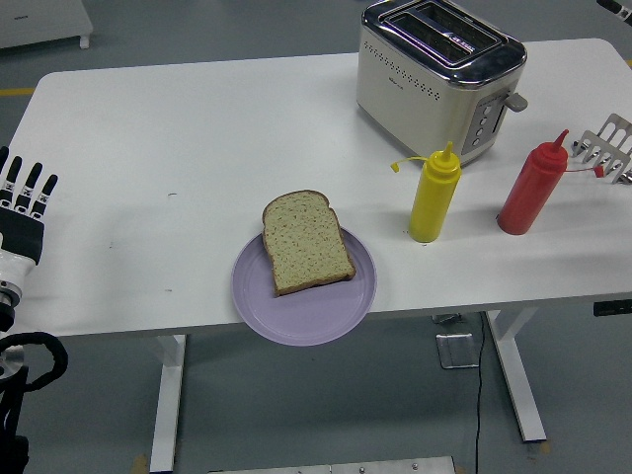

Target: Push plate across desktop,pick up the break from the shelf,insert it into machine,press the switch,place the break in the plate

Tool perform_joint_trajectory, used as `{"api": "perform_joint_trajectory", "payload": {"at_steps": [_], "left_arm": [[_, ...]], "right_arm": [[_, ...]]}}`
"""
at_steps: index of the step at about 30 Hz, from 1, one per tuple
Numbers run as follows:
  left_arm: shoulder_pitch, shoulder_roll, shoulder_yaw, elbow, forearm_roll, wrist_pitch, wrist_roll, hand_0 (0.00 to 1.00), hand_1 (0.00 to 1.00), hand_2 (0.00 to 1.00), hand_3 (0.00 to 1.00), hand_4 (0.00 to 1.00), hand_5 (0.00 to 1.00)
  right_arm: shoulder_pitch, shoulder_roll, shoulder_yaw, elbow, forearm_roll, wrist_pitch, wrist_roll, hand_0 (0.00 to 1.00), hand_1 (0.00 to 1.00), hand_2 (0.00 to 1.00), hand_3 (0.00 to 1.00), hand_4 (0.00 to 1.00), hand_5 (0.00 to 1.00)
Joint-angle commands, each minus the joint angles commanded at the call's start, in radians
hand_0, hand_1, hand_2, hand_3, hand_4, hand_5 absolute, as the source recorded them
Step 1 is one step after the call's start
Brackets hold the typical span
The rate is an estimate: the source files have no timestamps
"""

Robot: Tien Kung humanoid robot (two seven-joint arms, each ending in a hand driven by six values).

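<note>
A slice of brown bread (305,242) lies flat on a lilac plate (326,306) at the table's near edge; the plate's front overhangs the edge. The silver toaster (437,74) stands at the back right with both slots empty and its side lever (514,100) facing right. At the far right edge stands a metal rack (609,146), only partly in view. My left hand (24,197) rests at the left edge, fingers straight and spread, holding nothing, far from the plate. Only the fingertips of my right hand show, at the top right corner.
A yellow squeeze bottle (434,194) and a red squeeze bottle (533,185) stand between the toaster and the near edge, right of the plate. The white table (168,158) spreads bare to the left.
</note>
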Motion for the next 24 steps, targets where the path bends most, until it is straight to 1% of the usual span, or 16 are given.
{"api": "perform_joint_trajectory", "payload": {"at_steps": [11, 14, 19, 24], "left_arm": [[-0.001, 0.0, -0.001, -0.001, -0.001, -0.001, 0.0, 0.847, 0.891, 0.974, 0.827, 0.643, 0.998], [-0.001, -0.001, -0.001, -0.001, -0.002, -0.001, 0.0, 0.847, 0.891, 0.974, 0.827, 0.643, 0.998], [-0.002, -0.001, 0.0, -0.001, -0.001, -0.001, 0.001, 0.847, 0.891, 0.974, 0.827, 0.643, 0.998], [-0.002, -0.001, 0.0, -0.002, -0.001, -0.001, 0.001, 0.847, 0.89, 0.974, 0.826, 0.642, 0.998]], "right_arm": [[0.004, 0.009, -0.005, -0.014, 0.003, -0.009, 0.002, 0.731, 0.733, 0.728, 0.719, 0.441, 0.356], [0.006, 0.012, -0.009, -0.014, -0.012, -0.015, 0.005, 0.731, 0.733, 0.728, 0.719, 0.441, 0.356], [0.013, 0.012, -0.026, -0.009, -0.098, -0.031, 0.034, 0.731, 0.732, 0.726, 0.716, 0.441, 0.357], [0.01, 0.01, -0.04, -0.019, -0.195, -0.039, 0.056, 0.731, 0.733, 0.723, 0.712, 0.442, 0.357]]}}
